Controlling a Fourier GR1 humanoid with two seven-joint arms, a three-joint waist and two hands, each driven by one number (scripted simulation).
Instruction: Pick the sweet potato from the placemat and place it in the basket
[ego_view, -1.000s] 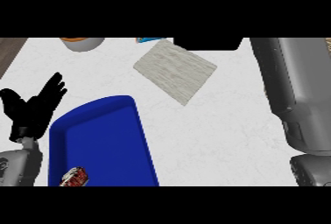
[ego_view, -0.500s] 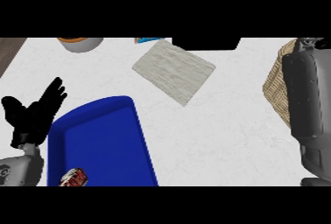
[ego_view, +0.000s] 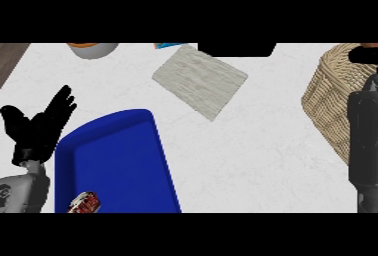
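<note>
At left edge, your left black hand: fingers spread, released, resting.
Upper right: woven tan wicker basket.
Upper centre: grey textured rectangular placemat.
Right hand: you cannot tell.

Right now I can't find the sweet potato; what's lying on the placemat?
Nothing shows on the placemat; its grey surface is bare. The basket interior is partly covered by the right arm, so its contents can't be seen.
</note>
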